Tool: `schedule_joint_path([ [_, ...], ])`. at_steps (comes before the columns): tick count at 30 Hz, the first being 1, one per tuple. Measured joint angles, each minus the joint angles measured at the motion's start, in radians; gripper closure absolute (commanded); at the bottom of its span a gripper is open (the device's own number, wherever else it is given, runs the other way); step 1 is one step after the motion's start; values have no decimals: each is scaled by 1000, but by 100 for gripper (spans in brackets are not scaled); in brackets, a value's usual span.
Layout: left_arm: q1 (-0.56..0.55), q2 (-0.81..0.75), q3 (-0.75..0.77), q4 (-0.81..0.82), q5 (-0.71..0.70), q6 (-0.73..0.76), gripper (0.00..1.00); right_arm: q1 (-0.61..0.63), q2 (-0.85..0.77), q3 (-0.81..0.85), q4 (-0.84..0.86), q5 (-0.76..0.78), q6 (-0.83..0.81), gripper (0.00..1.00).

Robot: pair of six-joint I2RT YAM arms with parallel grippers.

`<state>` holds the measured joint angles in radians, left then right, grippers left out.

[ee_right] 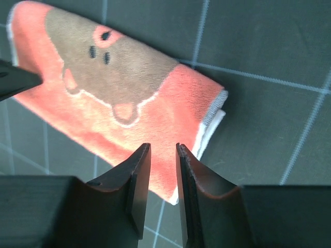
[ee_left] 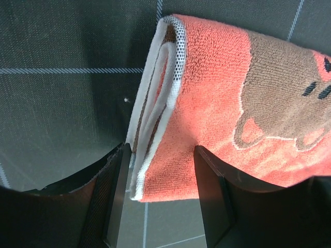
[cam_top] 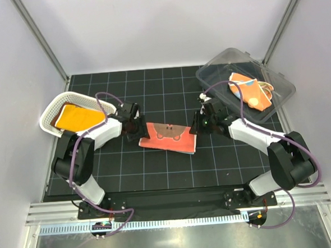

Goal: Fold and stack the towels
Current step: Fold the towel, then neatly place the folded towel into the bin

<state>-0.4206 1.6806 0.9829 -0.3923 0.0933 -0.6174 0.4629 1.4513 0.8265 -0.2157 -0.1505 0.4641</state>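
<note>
Lying folded on the worktop [cam_top: 152,91], the bear towel [cam_top: 169,136] has the left fingers [ee_left: 116,196] spread astride its corner and the right fingers [ee_right: 137,181] barely parted and empty, while another towel [cam_top: 252,91] waits in the clear bin [cam_top: 218,64].

Top cam: left gripper [cam_top: 135,127] and right gripper [cam_top: 197,123] have jaws tucked under the wrists, too small to read. White basket [cam_top: 68,97] at 9 o'clock: orange cloth [cam_top: 78,117] covers nearly all of a brown cloth [cam_top: 54,119]. Clear bin [cam_top: 229,58] at 2 o'clock: towels [cam_top: 251,94] inside, print and count too small to tell. L wrist cam: folded bear towel [ee_left: 217,103] cut off at 3 o'clock, near edge hidden behind fingers; pinch or not, can't tell. R wrist cam: towel corner cut off at 10 o'clock, near edge behind fingers; left gripper's finger [ee_right: 15,80] cut off at 9 o'clock.
</note>
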Motion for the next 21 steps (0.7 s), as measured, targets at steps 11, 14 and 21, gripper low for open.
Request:
schedule_joint_path([
  [11, 16, 7, 160, -123, 11, 132, 27, 31, -31, -140, 94, -175, 74, 67],
  [14, 41, 27, 175, -125, 48, 175, 28, 31, -29, -190, 118, -174, 82, 67],
  [21, 76, 120, 156, -144, 146, 233, 33, 30, -15, -240, 164, -169, 88, 67],
])
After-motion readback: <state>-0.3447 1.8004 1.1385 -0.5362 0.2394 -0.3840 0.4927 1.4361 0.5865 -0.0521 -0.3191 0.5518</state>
